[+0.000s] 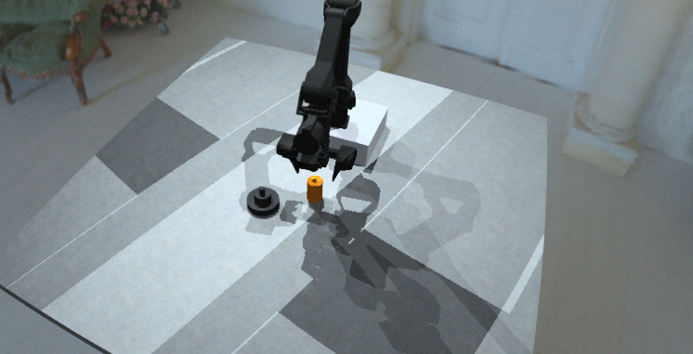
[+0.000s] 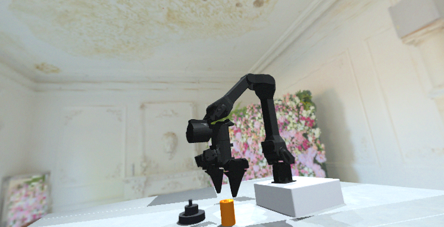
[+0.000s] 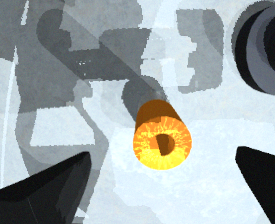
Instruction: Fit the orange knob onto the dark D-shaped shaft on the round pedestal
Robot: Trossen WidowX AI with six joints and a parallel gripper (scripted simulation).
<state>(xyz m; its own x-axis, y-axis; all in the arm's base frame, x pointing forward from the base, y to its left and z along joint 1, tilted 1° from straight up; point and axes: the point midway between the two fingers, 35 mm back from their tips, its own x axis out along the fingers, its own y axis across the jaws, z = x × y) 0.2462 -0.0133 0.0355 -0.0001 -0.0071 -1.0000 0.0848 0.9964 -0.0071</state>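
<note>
The orange knob (image 1: 314, 189) (image 2: 227, 211) (image 3: 161, 141) stands upright on the table, its D-shaped hole facing up in the wrist view. The dark round pedestal (image 1: 263, 203) (image 2: 191, 217) (image 3: 257, 46) with its short shaft (image 1: 262, 192) (image 2: 190, 202) stands to the knob's left in the top view, apart from it. My gripper (image 1: 315, 171) (image 2: 225, 194) (image 3: 163, 156) is open and empty. It hangs just above the knob, with one fingertip on each side and neither touching it.
The arm's white base block (image 1: 369, 128) (image 2: 299, 195) stands just behind the knob. The table top (image 1: 145, 273) has grey and white patches with heavy shadows. A green chair (image 1: 43, 32) and flowers stand off the table at the far left.
</note>
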